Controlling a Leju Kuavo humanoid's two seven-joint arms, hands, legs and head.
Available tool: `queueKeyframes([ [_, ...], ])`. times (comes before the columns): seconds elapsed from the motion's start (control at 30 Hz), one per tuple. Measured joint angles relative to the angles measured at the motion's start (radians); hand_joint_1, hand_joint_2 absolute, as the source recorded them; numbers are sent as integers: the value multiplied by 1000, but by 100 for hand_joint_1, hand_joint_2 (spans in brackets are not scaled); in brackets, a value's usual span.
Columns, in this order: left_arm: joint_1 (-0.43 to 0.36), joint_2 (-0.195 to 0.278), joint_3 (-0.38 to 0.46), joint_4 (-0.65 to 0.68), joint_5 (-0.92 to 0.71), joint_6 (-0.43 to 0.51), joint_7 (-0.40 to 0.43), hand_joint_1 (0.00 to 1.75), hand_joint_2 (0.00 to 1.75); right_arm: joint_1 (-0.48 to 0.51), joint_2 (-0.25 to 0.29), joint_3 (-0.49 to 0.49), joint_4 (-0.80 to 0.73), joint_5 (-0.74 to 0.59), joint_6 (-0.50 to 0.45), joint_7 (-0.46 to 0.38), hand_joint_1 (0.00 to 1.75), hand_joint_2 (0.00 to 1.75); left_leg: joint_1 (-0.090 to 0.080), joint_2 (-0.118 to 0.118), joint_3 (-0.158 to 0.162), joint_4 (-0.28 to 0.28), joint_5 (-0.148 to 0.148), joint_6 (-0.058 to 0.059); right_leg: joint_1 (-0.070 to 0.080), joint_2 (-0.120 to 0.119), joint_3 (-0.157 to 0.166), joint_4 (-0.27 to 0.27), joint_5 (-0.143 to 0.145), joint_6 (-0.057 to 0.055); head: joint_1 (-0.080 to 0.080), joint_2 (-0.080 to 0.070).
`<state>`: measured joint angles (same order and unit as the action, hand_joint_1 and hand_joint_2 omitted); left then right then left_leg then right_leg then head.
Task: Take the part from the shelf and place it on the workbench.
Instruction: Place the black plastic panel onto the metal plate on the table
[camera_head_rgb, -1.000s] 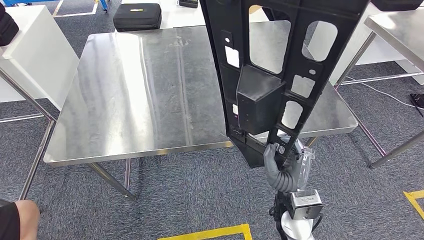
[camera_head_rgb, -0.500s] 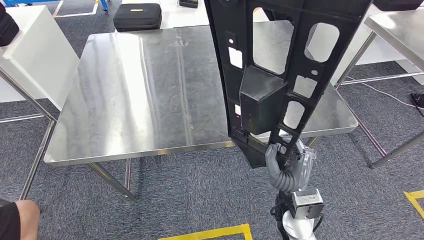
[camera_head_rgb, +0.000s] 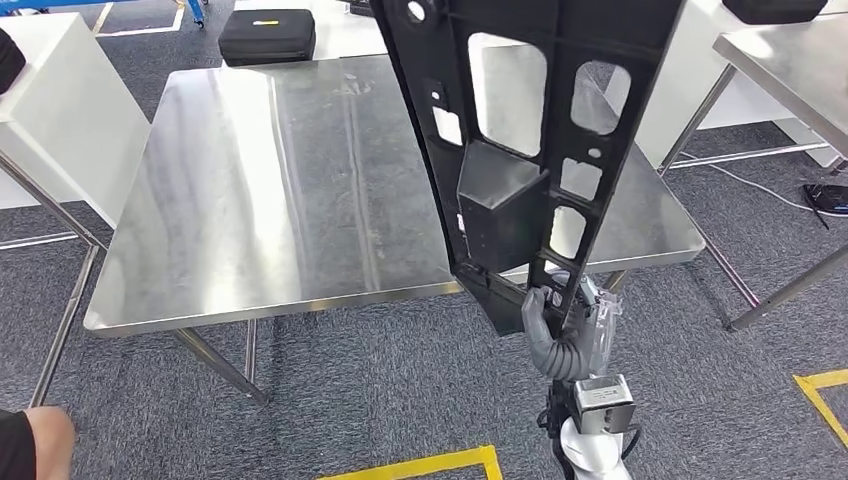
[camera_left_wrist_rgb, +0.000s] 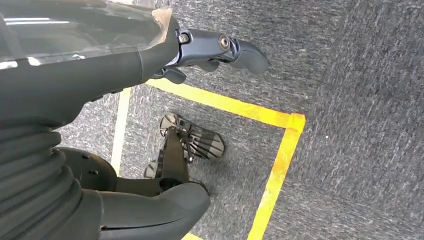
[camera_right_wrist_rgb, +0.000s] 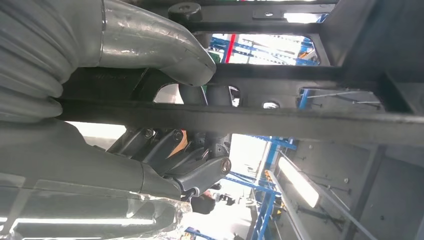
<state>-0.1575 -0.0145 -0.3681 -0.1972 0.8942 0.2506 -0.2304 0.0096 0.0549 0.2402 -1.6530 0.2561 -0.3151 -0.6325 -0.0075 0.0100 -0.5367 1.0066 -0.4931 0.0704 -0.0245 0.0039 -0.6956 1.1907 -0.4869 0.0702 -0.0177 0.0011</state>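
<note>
A long black plastic part (camera_head_rgb: 520, 140) with several cut-outs and a boxy block stands nearly upright, its top running out of the head view. My right hand (camera_head_rgb: 558, 322) grips its lower end, in front of the near right edge of the steel workbench (camera_head_rgb: 270, 190). In the right wrist view the thumb (camera_right_wrist_rgb: 155, 42) and the darker fingers (camera_right_wrist_rgb: 200, 172) wrap a bar of the part (camera_right_wrist_rgb: 280, 122). My left hand (camera_left_wrist_rgb: 220, 50) hangs over grey carpet with its fingers apart and nothing in them.
A black case (camera_head_rgb: 266, 35) lies on a white table beyond the workbench. A white table (camera_head_rgb: 60, 110) stands at the left and another steel table (camera_head_rgb: 790, 70) at the right. Yellow tape (camera_head_rgb: 420, 466) marks the carpet. A person's arm (camera_head_rgb: 40, 440) shows at the lower left corner.
The whole picture has shifted a little, so the camera moved. The part, still held by my right hand, now sits slightly further left against the workbench.
</note>
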Motion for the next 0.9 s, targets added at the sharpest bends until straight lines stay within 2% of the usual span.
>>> queueKeyframes([
  [0.03,0,0,1,0,0,0,0,0,175,-2,0,1,2,0,0,0,175,175,0,0,1,3,-5,-7,-1,-5,39,-71,22,6,0,0],
  [0.07,0,0,2,-1,0,0,-1,0,175,-3,-1,1,3,0,0,-1,175,175,-1,0,1,7,-10,-14,-1,-7,68,-127,39,5,0,0],
  [0.1,0,0,3,-1,0,0,-2,0,175,-5,-2,2,4,-1,0,-1,175,175,-3,0,1,9,-13,-20,0,-8,84,-157,45,0,-1,0],
  [0.17,0,1,6,-1,-2,0,-6,0,175,-7,-5,5,7,-6,-3,-2,175,175,-4,1,0,9,-15,-28,3,-3,87,-163,44,-15,-2,0],
  [0.23,0,0,9,-1,-7,0,-8,0,175,-9,-8,8,10,-12,-7,-3,175,175,1,-1,-6,20,-26,-39,-1,-1,89,-165,43,-27,-2,0],
  [0.3,0,-1,13,-2,-12,1,-9,0,175,-11,-10,12,10,-16,-10,-3,175,175,6,-5,-45,96,-69,-52,-7,1,92,-167,42,-40,-2,0],
  [0.37,3,-2,18,-2,-17,2,-9,0,175,-11,-12,16,11,-17,-12,-3,175,175,12,-7,-116,229,-123,-62,-7,2,92,-167,40,-46,-2,0],
  [0.4,6,-2,21,-2,-20,3,-9,0,175,-11,-13,18,12,-17,-13,-3,175,175,14,-8,-147,278,-134,-65,-7,3,92,-167,40,-46,-2,0],
  [0.43,8,-2,23,-2,-21,3,-9,0,175,-10,-15,21,13,-17,-14,-3,175,175,17,-8,-162,294,-124,-66,-7,5,93,-167,39,-46,-2,0],
  [0.47,9,-2,24,-2,-22,3,-9,0,175,-10,-16,23,14,-18,-16,-3,175,175,20,-8,-159,270,-96,-67,-7,7,94,-166,39,-46,-2,0],
  [0.53,10,-2,27,-2,-25,3,-9,0,175,-10,-17,26,14,-19,-19,-3,175,175,24,-10,-106,141,-20,-64,-8,11,98,-166,38,-44,-2,0],
  [0.57,9,-2,29,-2,-27,3,-9,0,175,-10,-18,26,14,-20,-20,-2,175,175,23,-12,-78,81,2,-62,-5,12,99,-166,37,-42,-2,0],
  [0.6,9,-2,30,-2,-30,3,-9,0,175,-10,-18,27,14,-21,-22,-1,175,175,21,-14,-60,41,12,-59,-3,13,99,-166,36,-37,-2,0],
  [0.63,9,-2,31,-2,-32,3,-8,0,175,-9,-18,27,13,-21,-23,1,175,175,18,-15,-53,24,11,-56,-2,14,98,-167,36,-32,-1,0],
  [0.73,9,-3,35,-2,-36,3,-9,0,175,-6,-18,29,12,-19,-23,4,175,175,12,-13,-45,15,17,-34,-3,12,95,-165,33,-14,-1,0],
  [0.77,9,-3,36,-2,-38,3,-9,0,175,-6,-19,30,11,-18,-24,5,175,175,13,-12,-41,11,21,-25,-3,11,83,-140,20,-13,0,0],
  [0.8,9,-3,37,-2,-39,3,-10,0,175,-5,-19,31,9,-18,-24,6,175,175,14,-10,-37,8,24,-18,-2,9,57,-88,-4,-16,0,0],
  [0.87,10,-3,38,-2,-40,3,-10,0,175,-2,-21,32,8,-17,-24,8,175,175,11,-8,-37,8,23,-11,-1,7,-14,57,-60,-23,1,0],
  [0.9,11,-4,38,-2,-40,3,-10,0,175,1,-21,32,8,-17,-24,9,175,175,9,-8,-37,8,23,-9,0,7,-42,112,-77,-22,1,0],
])
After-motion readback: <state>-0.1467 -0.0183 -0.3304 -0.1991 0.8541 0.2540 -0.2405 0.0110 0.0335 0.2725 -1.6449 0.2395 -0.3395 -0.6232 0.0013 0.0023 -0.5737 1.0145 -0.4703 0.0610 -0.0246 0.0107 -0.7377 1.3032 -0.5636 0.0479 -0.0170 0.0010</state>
